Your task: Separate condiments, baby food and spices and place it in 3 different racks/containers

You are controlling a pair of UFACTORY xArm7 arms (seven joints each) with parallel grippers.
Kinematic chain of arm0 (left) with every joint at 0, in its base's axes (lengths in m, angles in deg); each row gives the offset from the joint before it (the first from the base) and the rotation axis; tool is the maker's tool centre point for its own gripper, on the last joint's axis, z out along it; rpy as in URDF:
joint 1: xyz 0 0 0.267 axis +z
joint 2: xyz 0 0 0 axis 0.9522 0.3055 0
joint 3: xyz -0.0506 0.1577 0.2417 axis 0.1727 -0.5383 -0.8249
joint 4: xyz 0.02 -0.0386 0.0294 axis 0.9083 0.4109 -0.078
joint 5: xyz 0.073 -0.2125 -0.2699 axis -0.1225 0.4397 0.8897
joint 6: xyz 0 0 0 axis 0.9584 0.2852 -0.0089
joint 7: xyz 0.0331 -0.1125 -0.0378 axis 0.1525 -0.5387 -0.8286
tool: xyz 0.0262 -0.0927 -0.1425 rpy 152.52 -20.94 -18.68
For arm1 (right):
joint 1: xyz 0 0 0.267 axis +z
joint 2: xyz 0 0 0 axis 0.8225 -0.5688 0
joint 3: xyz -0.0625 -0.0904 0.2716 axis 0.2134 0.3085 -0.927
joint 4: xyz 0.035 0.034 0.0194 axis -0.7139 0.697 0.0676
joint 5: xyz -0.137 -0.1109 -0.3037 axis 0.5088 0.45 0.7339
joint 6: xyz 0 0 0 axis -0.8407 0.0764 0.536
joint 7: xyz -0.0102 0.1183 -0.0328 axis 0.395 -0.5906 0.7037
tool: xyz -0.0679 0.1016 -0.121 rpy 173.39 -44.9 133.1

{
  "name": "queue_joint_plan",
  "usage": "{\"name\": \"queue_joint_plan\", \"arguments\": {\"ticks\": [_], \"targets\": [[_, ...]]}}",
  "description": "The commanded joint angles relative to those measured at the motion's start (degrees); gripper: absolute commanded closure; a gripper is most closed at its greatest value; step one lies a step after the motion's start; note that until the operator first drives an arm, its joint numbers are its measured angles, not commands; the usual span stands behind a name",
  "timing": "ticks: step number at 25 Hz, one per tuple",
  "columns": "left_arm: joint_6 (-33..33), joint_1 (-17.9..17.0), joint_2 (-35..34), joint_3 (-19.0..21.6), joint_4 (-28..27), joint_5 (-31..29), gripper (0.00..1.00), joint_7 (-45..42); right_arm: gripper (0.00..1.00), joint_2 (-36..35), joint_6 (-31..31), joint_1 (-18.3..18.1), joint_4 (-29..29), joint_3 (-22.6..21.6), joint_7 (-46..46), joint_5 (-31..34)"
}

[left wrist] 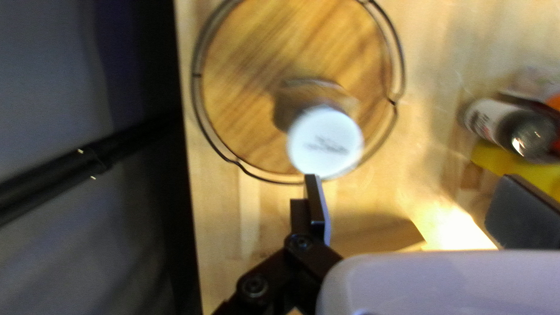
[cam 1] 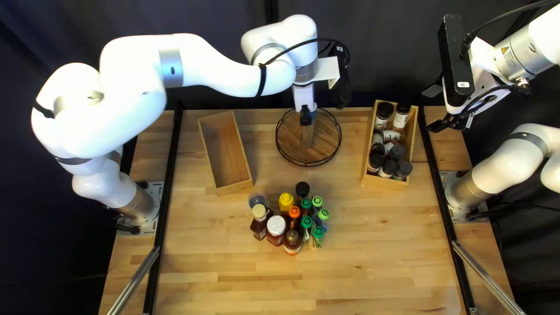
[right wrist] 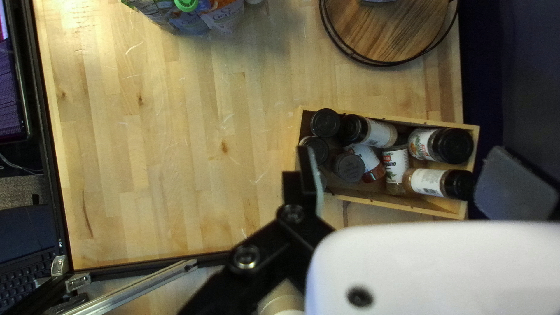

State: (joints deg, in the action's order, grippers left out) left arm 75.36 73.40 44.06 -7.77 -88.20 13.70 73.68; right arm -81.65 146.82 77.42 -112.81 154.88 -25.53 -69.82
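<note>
Left gripper (cam 1: pixel 305 118): fingers are standing apart, nothing gripped; hanging near the table's far edge, above the round wooden tray (cam 1: pixel 290 133). Right gripper (cam 1: pixel 434 108): fingers are standing wide apart, nothing gripped; hanging by the far right corner, near the right black rail (cam 1: pixel 432 160). Room: the table (cam 1: pixel 245 286) is showing bare wood from the bottle group to the near edge, and on rightward to the rail.

White-capped bottle (left wrist: pixel 325 140), one: standing on the tray, its cap lying ahead of the left gripper's fingers, nearer one tip than the other.

Right wooden box (cam 1: pixel 385 182), far right: holding black-capped spice jars (right wrist: pixel 454 146), several lying or leaning, others showing their caps at the near end. Left wooden box (cam 1: pixel 234 188), left of the tray: showing its wooden floor.

Bottle group, mid-table, nearer than the tray: standing close together are a yellow-topped bottle (cam 1: pixel 286 200), an orange-topped bottle (cam 1: pixel 294 213), a white-lidded jar (cam 1: pixel 276 226), a brown bottle (cam 1: pixel 292 242) nearest, and green-capped pouches (cam 1: pixel 318 233) at right.
</note>
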Motion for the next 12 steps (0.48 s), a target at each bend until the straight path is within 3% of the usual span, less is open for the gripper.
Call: {"name": "queue_joint_plan", "arguments": {"ticks": [1,5,12], "targets": [[-0.25,-3.64,-5.53,3.54,8.59,0.63,0.00,1.98,0.00,0.00,0.00,0.00,0.00,0.00,0.00,0.00],[-2.51,-6.73,-10.03,6.55,15.49,0.09,0.00,0.54,0.00,0.00,0.00,0.00,0.00,0.00,0.00,0.00],[-8.72,-9.60,-13.62,9.94,22.66,-4.85,0.00,-7.63,0.00,0.00,0.00,0.00,0.00,0.00,0.00,0.00]]}}
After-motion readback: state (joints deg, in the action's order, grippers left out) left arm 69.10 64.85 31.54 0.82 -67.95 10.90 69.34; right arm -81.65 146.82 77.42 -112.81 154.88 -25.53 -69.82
